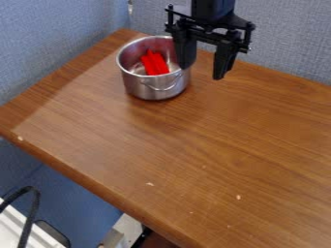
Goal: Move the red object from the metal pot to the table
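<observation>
The black two-fingered gripper (206, 60) hangs above the table's far side, its fingers spread wide with nothing between them. Just beside it, toward the picture's left, stands the shiny steel pot (154, 85), with the red object (154, 64) inside. Beneath both lies the brown wooden tabletop (195, 150); blue-grey walls (52, 39) rise beyond.

Robot arm runs out of frame above metal pot
The arm (211, 8) is cut off by the top edge, and the wooden bench (195, 165) by the right and bottom edges. The near wall of the pot (155, 85) hides its floor and the lower part of the red object (154, 64), too small to identify. A dark cable (29, 208) leaves at left.
</observation>
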